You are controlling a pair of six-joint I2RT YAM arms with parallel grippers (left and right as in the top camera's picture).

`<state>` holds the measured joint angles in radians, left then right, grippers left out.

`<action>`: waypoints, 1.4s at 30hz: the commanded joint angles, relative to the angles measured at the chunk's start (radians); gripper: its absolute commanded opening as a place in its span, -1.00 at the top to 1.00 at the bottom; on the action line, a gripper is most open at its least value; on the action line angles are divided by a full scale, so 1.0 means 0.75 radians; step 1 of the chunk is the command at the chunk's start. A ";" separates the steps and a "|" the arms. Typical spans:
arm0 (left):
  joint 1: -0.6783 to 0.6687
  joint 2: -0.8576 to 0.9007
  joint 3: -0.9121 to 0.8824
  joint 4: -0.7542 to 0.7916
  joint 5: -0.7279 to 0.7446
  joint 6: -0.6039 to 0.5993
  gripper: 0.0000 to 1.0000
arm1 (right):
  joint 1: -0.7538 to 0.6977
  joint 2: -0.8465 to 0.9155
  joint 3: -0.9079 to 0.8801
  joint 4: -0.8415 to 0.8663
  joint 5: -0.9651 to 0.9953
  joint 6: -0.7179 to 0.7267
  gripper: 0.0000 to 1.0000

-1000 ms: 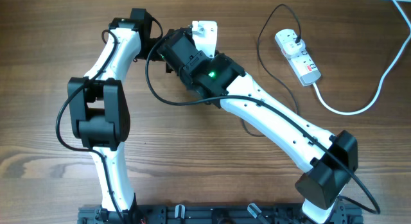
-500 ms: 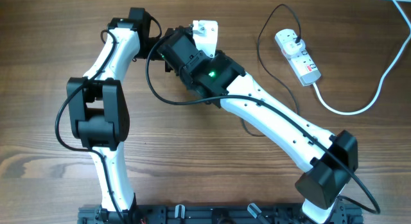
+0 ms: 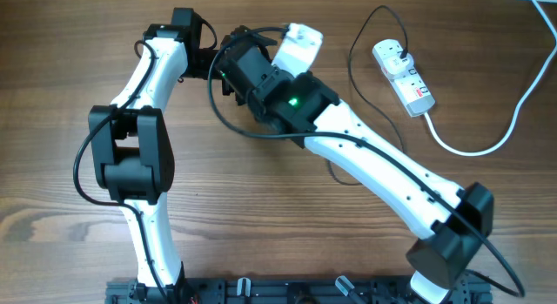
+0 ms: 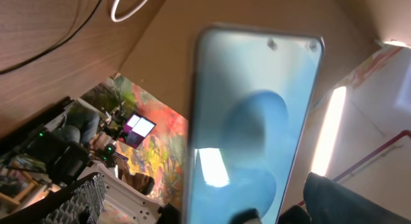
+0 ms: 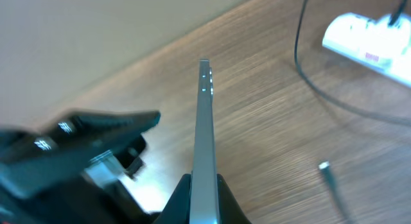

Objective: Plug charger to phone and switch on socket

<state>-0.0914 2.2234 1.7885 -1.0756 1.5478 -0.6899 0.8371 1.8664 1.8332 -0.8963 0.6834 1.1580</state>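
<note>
The phone [image 3: 298, 44] is lifted off the table, tilted, at the back centre. My right gripper [image 3: 271, 57] is shut on its lower end; the right wrist view shows the phone edge-on [image 5: 204, 121] between the shut fingers [image 5: 203, 193]. My left gripper [image 3: 209, 60] is open just left of it. In the left wrist view the blue screen [image 4: 257, 115] fills the space between the spread fingers [image 4: 215, 201]. The socket [image 3: 405, 77] lies back right with the white adapter [image 3: 389, 53] on it. The charger cable [image 3: 352, 69] loops left; its plug tip [image 5: 325, 167] lies loose on the table.
A thick white cord [image 3: 513, 104] runs from the socket toward the right edge. The right arm [image 3: 383, 178] stretches diagonally across the table's middle and covers part of the black cable. The left arm [image 3: 139, 156] stands at the left.
My right gripper has swung the phone to the right and tilted it further up. The right arm's base link shifted right. The left arm has barely moved.
</note>
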 commanded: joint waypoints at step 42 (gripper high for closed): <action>-0.006 -0.052 -0.001 0.026 0.038 -0.347 0.92 | 0.001 -0.080 0.012 -0.038 -0.337 0.967 0.10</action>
<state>-0.0963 2.2211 1.7855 -1.0725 1.5383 -0.9092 0.8238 1.8370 1.8332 -0.9234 0.4263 2.0571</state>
